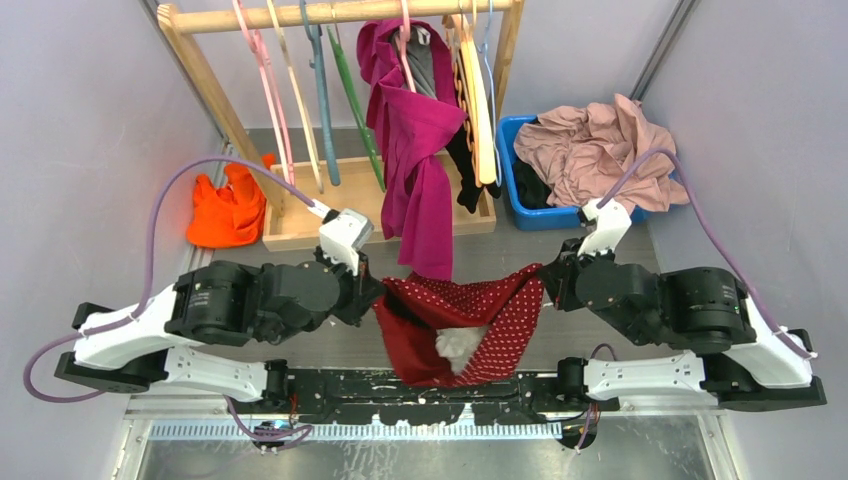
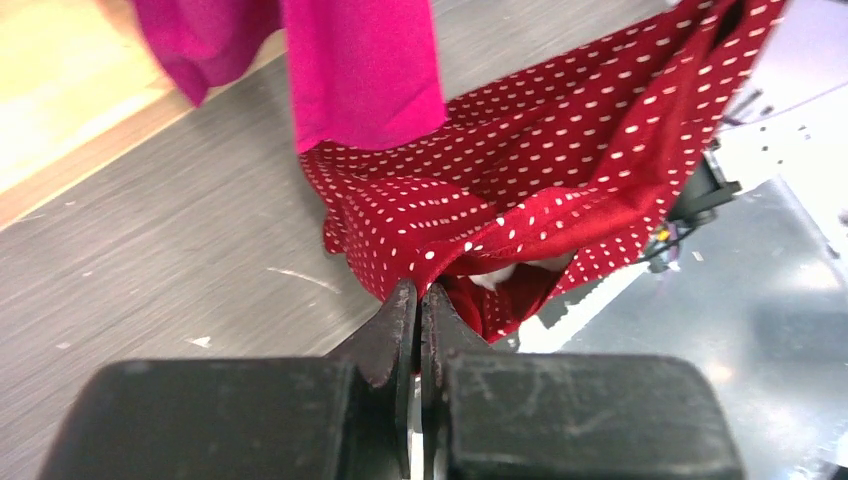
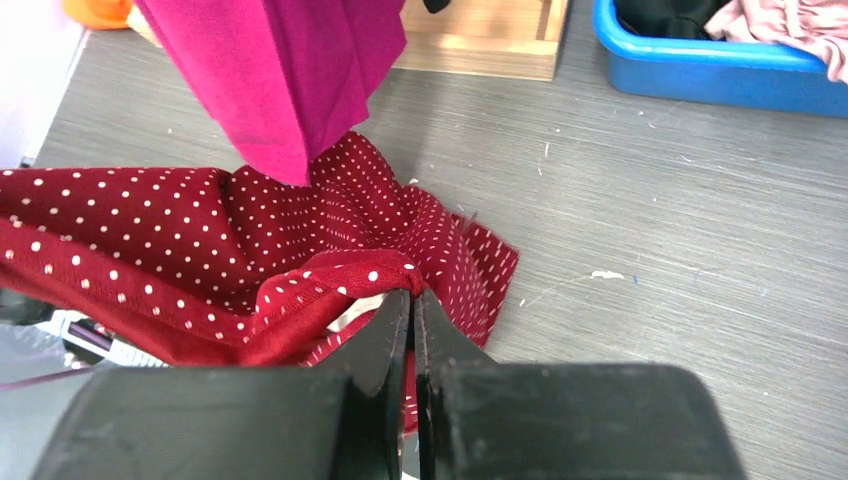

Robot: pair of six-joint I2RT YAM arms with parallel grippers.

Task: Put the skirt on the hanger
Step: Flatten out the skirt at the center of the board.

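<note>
Closest to each wrist camera are the black fingers [image 2: 395, 330]. Those of the left gripper [image 2: 420, 300] are pressed together on a fold of the skirt [image 2: 520, 190]. The dotted red cloth spreads away from the tips, forward and to their right. The right gripper [image 3: 412, 300] is closed in the same way on a rolled edge of the skirt, which runs from its tips off to their left.

Between the two grippers the skirt hangs as a loose sling that sags in the middle. A small white part, maybe a label or a lining, shows inside the fold. I cannot say surely if its lowest part touches the grey table [image 3: 650, 200].

Just beyond both pairs of fingers, the lower end of a magenta garment [image 1: 415, 150] hangs down and reaches the far edge of the skirt. Farther beyond the fingertips stands a wooden rack [image 1: 205, 75]. The pink hanger [image 1: 270, 100] hangs on its rail, bare, beyond the left fingers and well apart from the skirt. Beyond the right fingers is a blue bin [image 1: 555, 217] that holds a pale pink garment [image 1: 600, 150].
</note>
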